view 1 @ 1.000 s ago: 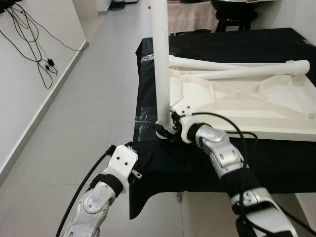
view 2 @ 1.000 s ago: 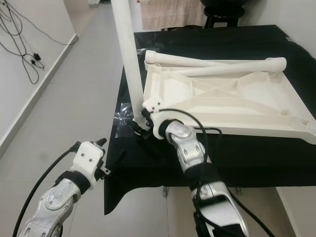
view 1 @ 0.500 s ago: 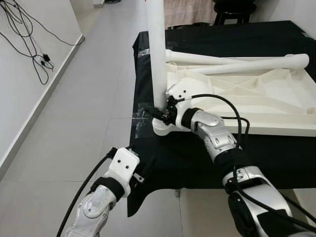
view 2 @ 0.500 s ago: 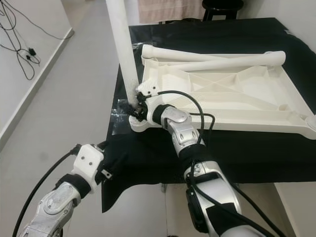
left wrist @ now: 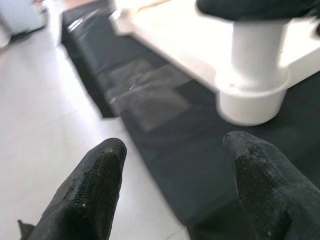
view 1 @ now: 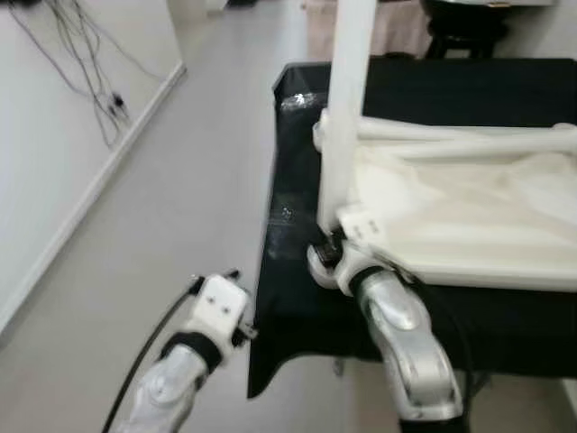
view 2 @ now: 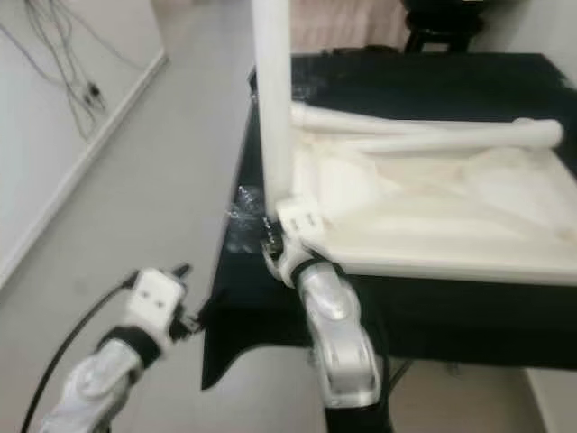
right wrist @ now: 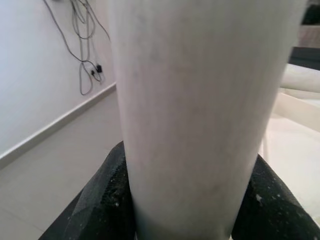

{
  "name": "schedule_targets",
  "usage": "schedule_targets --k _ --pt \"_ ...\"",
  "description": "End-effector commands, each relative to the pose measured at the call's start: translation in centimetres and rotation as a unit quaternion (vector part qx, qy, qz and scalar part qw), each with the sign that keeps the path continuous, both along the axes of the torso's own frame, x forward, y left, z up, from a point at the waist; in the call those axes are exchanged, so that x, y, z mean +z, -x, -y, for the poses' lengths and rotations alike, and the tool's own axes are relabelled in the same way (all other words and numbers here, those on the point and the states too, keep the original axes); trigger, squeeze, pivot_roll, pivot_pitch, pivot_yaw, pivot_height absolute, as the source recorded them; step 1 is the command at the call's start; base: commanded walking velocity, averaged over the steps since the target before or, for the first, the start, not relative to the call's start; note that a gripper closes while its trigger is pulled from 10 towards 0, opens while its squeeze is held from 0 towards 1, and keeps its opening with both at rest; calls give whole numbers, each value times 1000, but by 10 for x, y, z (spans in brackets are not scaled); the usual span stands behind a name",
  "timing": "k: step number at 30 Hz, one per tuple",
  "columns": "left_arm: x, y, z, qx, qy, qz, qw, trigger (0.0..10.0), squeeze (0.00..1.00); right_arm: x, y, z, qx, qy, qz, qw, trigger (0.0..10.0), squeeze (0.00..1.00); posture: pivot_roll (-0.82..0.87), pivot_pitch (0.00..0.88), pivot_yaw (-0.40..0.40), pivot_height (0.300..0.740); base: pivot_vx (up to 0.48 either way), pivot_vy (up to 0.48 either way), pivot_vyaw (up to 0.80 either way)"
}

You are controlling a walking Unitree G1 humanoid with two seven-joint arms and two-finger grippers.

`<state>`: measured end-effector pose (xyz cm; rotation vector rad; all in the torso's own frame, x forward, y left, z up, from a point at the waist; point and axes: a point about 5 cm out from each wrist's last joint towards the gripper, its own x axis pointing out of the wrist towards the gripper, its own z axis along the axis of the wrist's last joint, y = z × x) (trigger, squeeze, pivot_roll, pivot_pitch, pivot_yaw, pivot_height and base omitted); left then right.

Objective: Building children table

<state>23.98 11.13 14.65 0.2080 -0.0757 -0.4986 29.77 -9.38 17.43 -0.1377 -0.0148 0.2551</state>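
1. The right gripper point(view 1: 326, 254) is closed around the base of a tall white plastic table leg point(view 1: 347, 99). In the right wrist view its two black fingers point(right wrist: 112, 192) press against either side of the round leg point(right wrist: 200, 105).

2. The leg stands nearly upright, its lower end in a round socket point(left wrist: 252, 102) at the near left corner of the white plastic tabletop point(view 1: 460, 221). The gripper holds it just above that socket.

3. The tabletop lies upside down, its ribbed underside facing up, on a surface covered with black cloth point(view 1: 297, 289). It lies to the right of the gripper and stretches off to the right.

4. Two more white round table legs point(view 2: 424, 135) lie flat along the far side of the tabletop, one partly across the other, pointing left to right.

5. The left gripper point(left wrist: 170, 185) hangs in the air to the near left of the cloth's corner, holding nothing, with its two black fingers point(left wrist: 95, 187) spread wide apart. It points toward the socket and the cloth edge but stays well apart from them. In the left eye view its white wrist block point(view 1: 219, 307) sits over the floor.

6. A patch of clear tape or film point(left wrist: 150, 95) lies on the cloth near the left edge.

7. To the left runs a grey tiled floor point(view 1: 180, 207), then a white wall with black cables point(view 1: 99, 86) hanging against it.
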Motion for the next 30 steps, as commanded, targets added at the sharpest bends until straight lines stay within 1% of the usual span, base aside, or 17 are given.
schedule_targets --k 1,2,6,7,9,11,12,13,15,16,19,22,23,24,25,26,30 --pt "-8 -2 -2 -6 -5 -18 1000 10000 0 -34 -16 17 -43 32 -77 996 0 0 -20 147 50 740 0 0 0" --pt "-8 -3 -2 -11 -10 -17 1000 10000 0 -33 -26 17 -44 31 -74 996 9608 0 -19 135 51 740 0 0 0" --pt "-8 -6 -2 -16 -18 -14 1000 10000 0 -35 -36 17 -39 9 -77 996 10000 0 -15 129 52 740 0 0 0" --pt "-8 -7 -3 -9 -20 -11 1000 10000 0 -33 -38 17 -30 -11 -72 997 10000 1000 -16 126 54 740 0 0 0" --pt "-8 -8 -4 -3 -20 -9 1000 10000 0 -30 -36 17 -27 -24 -73 997 10000 1000 -15 125 55 740 0 0 0" --pt "-8 -9 -5 4 -22 -7 1000 10000 0 -25 -36 23 -29 -35 -61 997 10000 1000 -14 122 53 740 0 0 0" --pt "-8 -11 -6 7 -23 -6 1000 10000 0 -19 -35 32 -29 -45 -46 997 10000 1000 -14 123 50 740 0 0 0" --pt "-8 -11 -6 7 -23 -6 1000 10000 0 -19 -35 32 -29 -45 -46 997 10000 1000 -14 123 50 740 0 0 0" --pt "-7 -13 -7 10 -24 -7 1000 10000 0 -9 -26 43 -18 -60 -33 998 10000 1000 -15 123 48 740 0 0 0" --pt "-7 -13 -8 12 -22 -7 1000 10000 0 -7 -17 45 11 -72 -34 997 10000 1000 -18 127 46 740 0 0 0" --pt "-7 -14 -9 14 -20 -8 1000 10000 0 -7 -12 47 33 -76 -34 996 10000 1000 -18 127 46 740 0 0 0" --pt "-7 -15 -15 30 -2 -15 999 10000 0 -20 21 53 111 -101 -55 987 10000 973 -33 138 50 740 0 0 0" --pt "-7 -15 -15 30 -2 -15 999 10000 0 -20 21 53 111 -101 -55 987 10000 973 -33 138 50 740 0 0 0" --pt "-7 -16 -17 35 4 -17 999 10000 0 -24 31 55 125 -105 -59 985 10000 973 -34 139 51 740 0 0 0" --pt "-8 -16 -19 41 8 -20 999 10000 0 -28 40 57 130 -106 -62 984 10000 510 -38 141 54 740 0 0 0" --pt "-8 -16 -21 46 8 -23 999 10000 0 -31 49 59 134 -108 -64 983 10000 0 -41 139 59 740 0 480 0" --pt "-10 -18 -24 52 3 -26 998 10000 0 -34 63 56 154 -123 -70 978 10000 0 -42 139 66 740 0 480 0"
